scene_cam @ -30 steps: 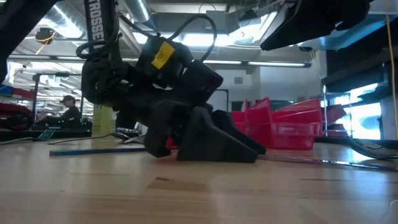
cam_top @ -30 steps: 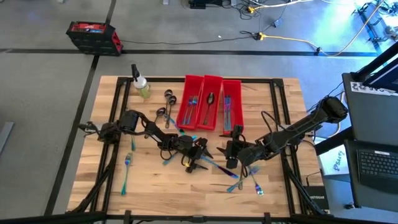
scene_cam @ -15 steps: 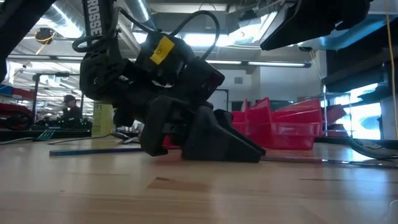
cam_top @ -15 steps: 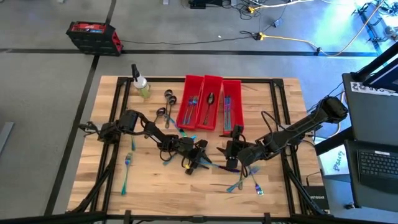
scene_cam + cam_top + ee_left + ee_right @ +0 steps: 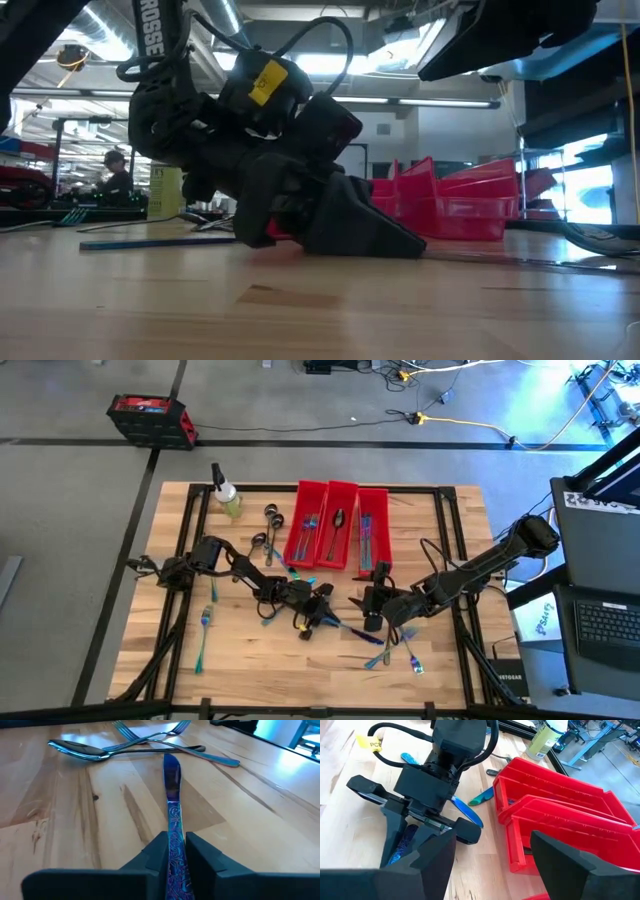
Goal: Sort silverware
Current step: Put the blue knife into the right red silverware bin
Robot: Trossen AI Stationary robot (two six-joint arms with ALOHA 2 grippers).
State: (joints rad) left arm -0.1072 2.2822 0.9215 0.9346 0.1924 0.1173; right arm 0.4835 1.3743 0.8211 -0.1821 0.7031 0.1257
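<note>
Wooden planks make up the tabletop, framed by dark rails, with cables on the grey floor beyond it. At the far edge three red bins stand side by side, each with silverware in it, and a spray bottle stands near the far left corner.

My left end effector is low near the middle of the tabletop, its fingers closed on the handle of a blue-purple knife. The knife's blade points away from my wrist and lies on the wood. Just past its tip a spoon and two forks lie crossed over each other.

My right end effector sits just right of the left one, well above the tabletop and facing it, with its fingers spread wide apart and nothing between them. From its wrist I see the left end effector, the knife under it, and the bins beside it.

More silverware lies loose: a fork near the left edge, three dark spoons left of the bins, and a few blue pieces near the right end effector.

In the low view, a person sits in the room far beyond the tabletop.
</note>
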